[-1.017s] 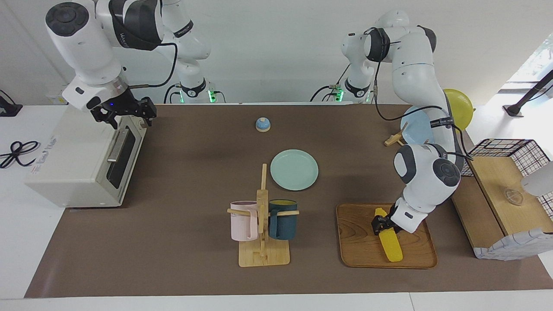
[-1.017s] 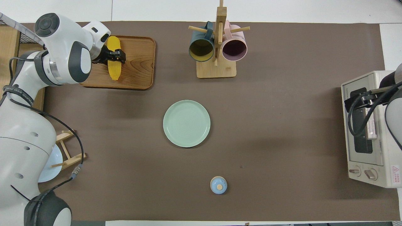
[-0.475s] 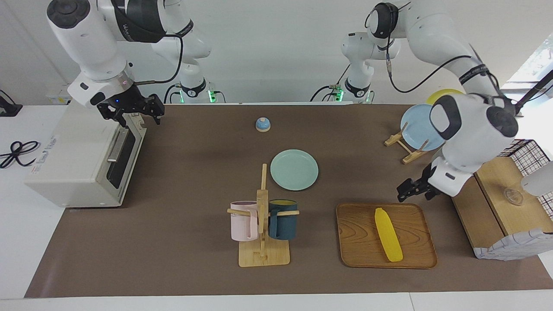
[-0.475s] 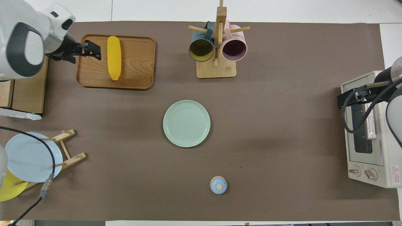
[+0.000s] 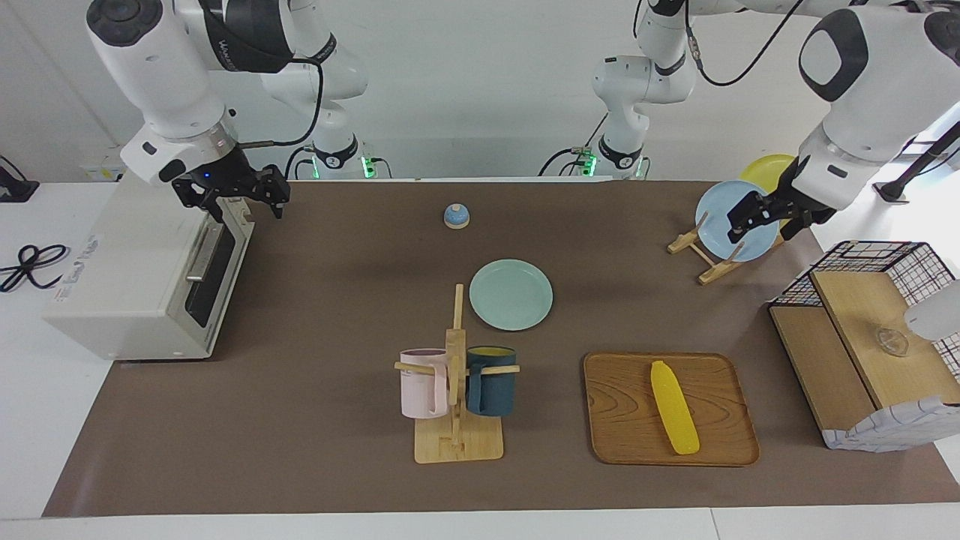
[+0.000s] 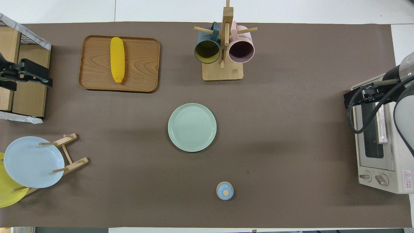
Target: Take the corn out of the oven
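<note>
Facing view first: I find the corn (image 5: 674,406) lying flat on the wooden tray (image 5: 622,442), toward the left arm's end of the table, well apart from the oven (image 5: 142,277) at the right arm's end. The oven door appears closed. The task looks complete as things lie.

My left gripper (image 5: 766,215) hangs in the air over the table between the tray and the plate (image 5: 720,221) rack, fingers spread, holding nothing. My right gripper (image 5: 232,193) hovers over the oven's upper front edge, fingers apart, also holding nothing.

Handling assessment, as judgement only: the cob looks light, rigid and plastic, with a bumpy skin that should give fair grip. Being round and tapered, it may roll. I would take it across the thick middle, jaws square to its length.
</note>
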`<control>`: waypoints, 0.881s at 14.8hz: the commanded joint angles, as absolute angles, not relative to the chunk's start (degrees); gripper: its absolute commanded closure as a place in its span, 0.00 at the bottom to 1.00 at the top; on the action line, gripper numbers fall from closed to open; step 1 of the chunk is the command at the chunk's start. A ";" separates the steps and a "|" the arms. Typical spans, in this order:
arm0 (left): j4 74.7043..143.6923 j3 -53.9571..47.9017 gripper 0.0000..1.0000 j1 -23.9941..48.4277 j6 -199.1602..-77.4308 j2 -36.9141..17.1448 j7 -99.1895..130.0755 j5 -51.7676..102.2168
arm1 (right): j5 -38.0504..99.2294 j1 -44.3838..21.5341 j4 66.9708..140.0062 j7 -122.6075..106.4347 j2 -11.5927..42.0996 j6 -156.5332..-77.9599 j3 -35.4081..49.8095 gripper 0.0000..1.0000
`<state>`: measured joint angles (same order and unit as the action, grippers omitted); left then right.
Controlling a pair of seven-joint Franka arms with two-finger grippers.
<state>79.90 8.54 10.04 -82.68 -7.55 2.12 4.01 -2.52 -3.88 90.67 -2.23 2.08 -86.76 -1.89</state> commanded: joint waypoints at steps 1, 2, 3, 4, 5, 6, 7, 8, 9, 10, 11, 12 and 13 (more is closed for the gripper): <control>91.02 8.53 0.00 9.93 -82.97 1.20 2.46 2.99 | -0.79 -3.96 89.74 -1.23 2.72 -85.78 -2.37 0.00; 94.36 8.35 0.00 9.06 -83.58 3.49 2.55 2.90 | -0.79 -3.96 89.91 -1.23 2.38 -85.09 -2.37 0.00; 96.13 8.18 0.00 8.88 -84.02 4.30 2.64 2.90 | -0.79 -3.96 89.65 -1.14 2.37 -85.17 -2.37 0.00; 97.20 8.17 0.00 8.88 -84.63 4.92 2.64 2.90 | -0.79 -3.96 89.74 -1.14 2.37 -85.60 -2.37 0.00; 97.82 8.17 0.00 8.79 -85.42 5.10 2.64 2.99 | -0.79 -3.52 89.65 -1.32 2.37 -85.43 -2.46 0.00; 97.91 7.91 0.00 8.44 -86.39 5.10 2.46 2.99 | -0.70 -2.99 89.65 -1.41 2.29 -85.17 -2.55 0.00; 97.91 7.13 0.00 7.05 -88.14 4.75 2.29 2.90 | -0.70 -2.55 89.65 -1.41 2.02 -84.82 -2.55 0.00; 97.82 5.03 0.00 5.55 -90.07 4.40 2.20 2.99 | -0.79 -2.55 89.65 -1.41 1.67 -84.73 -2.64 0.00; 97.39 3.44 0.00 4.15 -90.52 3.70 2.28 2.99 | -0.79 -2.55 89.65 -1.41 1.67 -84.81 -2.64 0.00; 97.21 2.73 0.00 3.78 -90.61 2.91 2.29 2.90 | -0.79 -2.55 89.74 -1.58 1.67 -85.08 -2.64 0.00; 96.51 2.55 0.00 3.95 -90.62 2.12 2.11 1.25 | -0.79 -2.64 89.56 -1.76 1.67 -85.34 -2.55 0.00; 96.33 2.46 0.00 3.96 -90.35 2.20 2.02 0.88 | -0.79 -2.64 89.56 -1.76 1.67 -85.34 -2.55 0.00; 96.33 2.46 0.00 4.04 -90.35 2.28 2.20 0.88 | -0.79 -2.72 89.73 -1.67 1.58 -85.43 -2.55 0.00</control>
<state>96.24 3.30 4.81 -89.56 2.13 2.20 2.47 -2.51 -2.95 90.05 -1.97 1.89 -86.12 -2.56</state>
